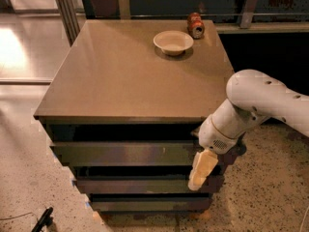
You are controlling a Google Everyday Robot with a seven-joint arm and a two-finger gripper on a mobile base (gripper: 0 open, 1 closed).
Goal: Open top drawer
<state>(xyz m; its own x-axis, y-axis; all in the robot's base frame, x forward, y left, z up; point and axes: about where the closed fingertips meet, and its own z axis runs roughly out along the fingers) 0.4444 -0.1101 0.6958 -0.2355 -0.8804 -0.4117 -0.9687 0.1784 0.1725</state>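
The top drawer (125,153) is the widest of three dark grey-brown flat fronts under the brown cabinet top (130,76). It stands a little forward of the cabinet, with a dark gap above it. My gripper (202,170) hangs from the white arm (260,105) at the right end of the drawer fronts. Its pale fingers (203,167) point down, in front of the right end of the top drawer and the second drawer (135,183). I cannot tell whether it touches the drawer.
A cream bowl (173,42) and a red can lying on its side (195,24) sit at the back of the cabinet top. The third drawer front (145,204) is lowest. A black object (42,220) lies on the speckled floor at the lower left. A metal post (67,8) stands at the back left.
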